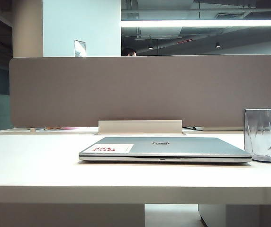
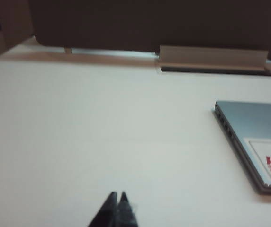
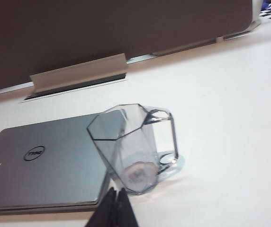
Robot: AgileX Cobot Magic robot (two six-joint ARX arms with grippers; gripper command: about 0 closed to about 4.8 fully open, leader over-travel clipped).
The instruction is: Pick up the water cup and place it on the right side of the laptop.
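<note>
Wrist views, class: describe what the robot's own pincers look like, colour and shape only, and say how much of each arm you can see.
Left pincer: two thin black fingers tapering to pointed tips. Right pincer: the same, black, narrow and tapering. Only the tips show in each wrist view; no cables or markings are visible, and neither arm appears in the exterior view.

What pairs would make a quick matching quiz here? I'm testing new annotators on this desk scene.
Column one:
1. water cup
2. laptop
3. left gripper
4. sticker

Column two:
A. shut, over bare table left of the laptop
B. closed lid, round logo
C. upright on the table at the laptop's right
D. white with red print

Pairs: 1-C, 2-B, 3-A, 4-D
</note>
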